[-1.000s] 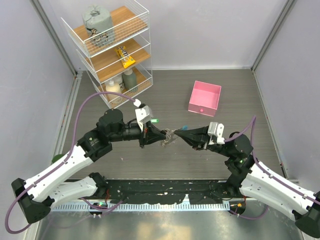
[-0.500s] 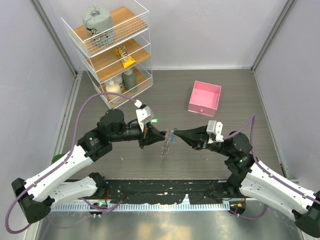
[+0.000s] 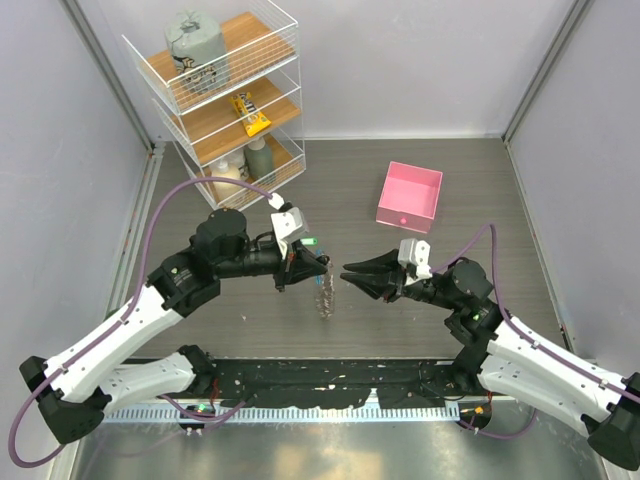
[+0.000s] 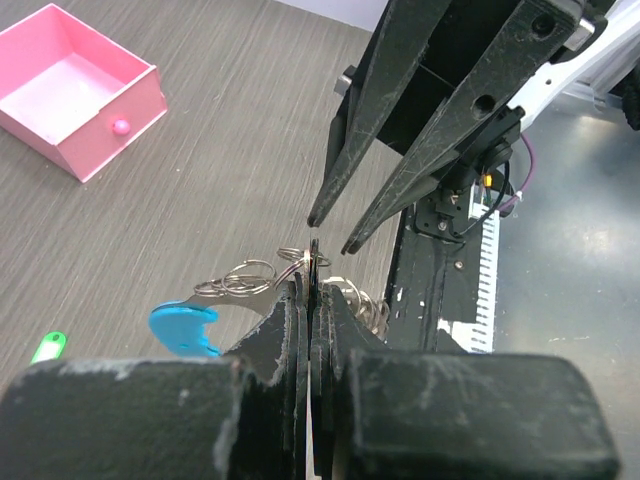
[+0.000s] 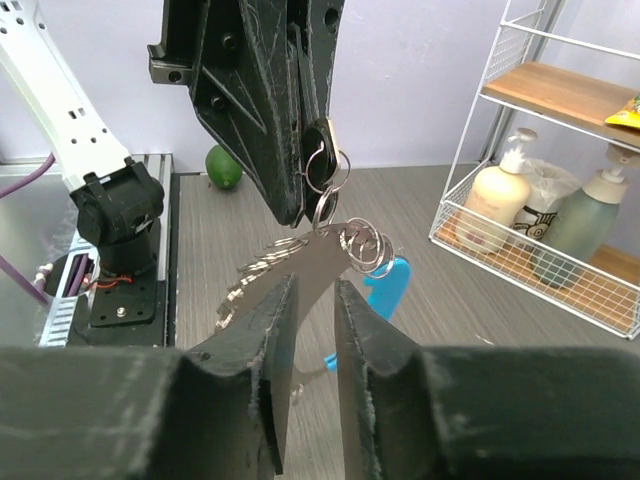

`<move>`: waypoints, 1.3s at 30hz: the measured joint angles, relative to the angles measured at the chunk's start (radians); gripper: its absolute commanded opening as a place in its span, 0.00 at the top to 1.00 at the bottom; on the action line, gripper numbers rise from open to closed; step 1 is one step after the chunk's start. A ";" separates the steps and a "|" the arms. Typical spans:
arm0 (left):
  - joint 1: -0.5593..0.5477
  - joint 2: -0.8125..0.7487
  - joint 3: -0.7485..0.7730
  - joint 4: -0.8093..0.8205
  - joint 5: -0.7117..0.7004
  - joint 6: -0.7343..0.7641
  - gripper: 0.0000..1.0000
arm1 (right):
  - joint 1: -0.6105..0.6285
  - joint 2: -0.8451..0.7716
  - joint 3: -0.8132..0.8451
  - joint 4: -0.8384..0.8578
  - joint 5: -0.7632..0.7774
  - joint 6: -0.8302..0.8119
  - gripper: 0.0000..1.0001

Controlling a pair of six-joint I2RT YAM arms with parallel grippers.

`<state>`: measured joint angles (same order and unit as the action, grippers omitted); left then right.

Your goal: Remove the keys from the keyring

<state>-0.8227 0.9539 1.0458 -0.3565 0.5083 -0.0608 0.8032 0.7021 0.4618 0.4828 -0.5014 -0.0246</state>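
My left gripper is shut on the keyring and holds it above the table. The keys hang from it as a jagged silver bunch, with small split rings and a bright blue piece beside them. My right gripper points at the bunch from the right with its jaws a little apart and nothing gripped. In the right wrist view the keys dangle just past its fingertips. In the left wrist view the right gripper hovers just beyond the ring.
A pink box stands open at the back right. A white wire shelf rack with bottles and a snack stands at the back left. A small green tag lies on the table, and a green round fruit sits near the left arm's base.
The right gripper has opened and let go of the keys. The bunch, stretched between both grippers before, now hangs straight down from the left gripper.
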 measured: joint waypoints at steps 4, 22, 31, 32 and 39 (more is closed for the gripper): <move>0.000 0.001 0.002 -0.024 0.000 0.018 1.00 | 0.000 -0.006 0.003 -0.016 0.001 -0.003 0.67; 0.000 0.003 0.002 -0.042 0.001 0.020 1.00 | 0.022 0.106 0.139 -0.115 0.003 0.009 0.66; 0.000 0.003 0.002 -0.042 0.001 0.020 1.00 | 0.053 0.106 0.139 -0.117 0.029 0.012 0.64; 0.000 0.003 0.002 -0.042 0.001 0.020 1.00 | 0.053 0.105 0.139 -0.118 0.030 0.012 0.64; 0.000 0.004 0.003 -0.041 0.002 0.017 1.00 | 0.064 0.101 0.140 -0.119 0.044 0.013 0.63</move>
<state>-0.8227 0.9577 1.0485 -0.3973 0.5098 -0.0441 0.8677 0.8036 0.6018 0.3637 -0.4576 -0.0120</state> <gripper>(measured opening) 0.042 0.369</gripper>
